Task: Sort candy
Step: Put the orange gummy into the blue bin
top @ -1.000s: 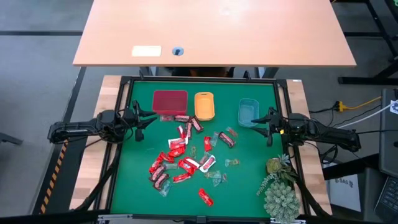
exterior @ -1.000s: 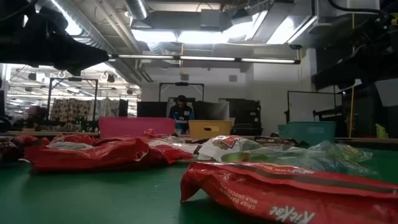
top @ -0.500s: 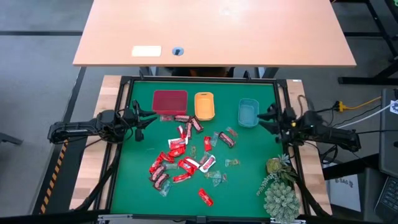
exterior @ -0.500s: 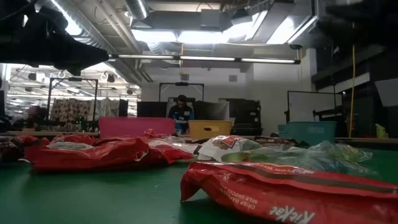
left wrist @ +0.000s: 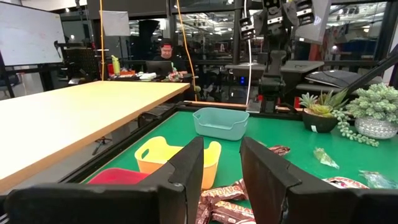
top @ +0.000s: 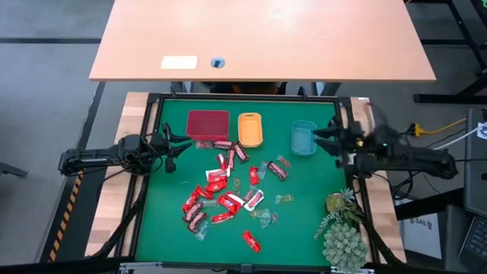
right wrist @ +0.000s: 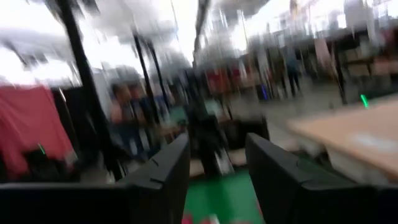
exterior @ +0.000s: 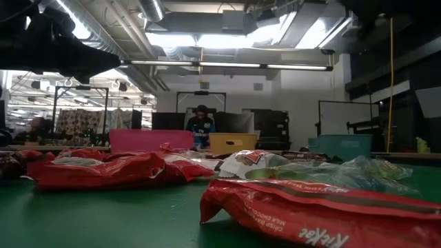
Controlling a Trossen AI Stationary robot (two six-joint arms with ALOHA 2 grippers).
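Left gripper point(top: 180, 144) hovered over the green mat's left edge, jaws parted, nothing between them; the red tray point(top: 208, 125) just ahead of it. Right gripper point(top: 323, 138) hung at the teal tray point(top: 303, 138), jaws apart, empty. Candy point(top: 225, 191) lay scattered between the two grippers, nearer the front edge, red, brown and clear wrappers mixed. Orange tray point(top: 250, 129) between the other two.

My two arms are dark, jointed tubes. My left end effector point(top: 185, 144) and right end effector point(top: 318, 138) each carry two flat, matte black fingers point(left wrist: 186, 168), tapering to narrow tips.
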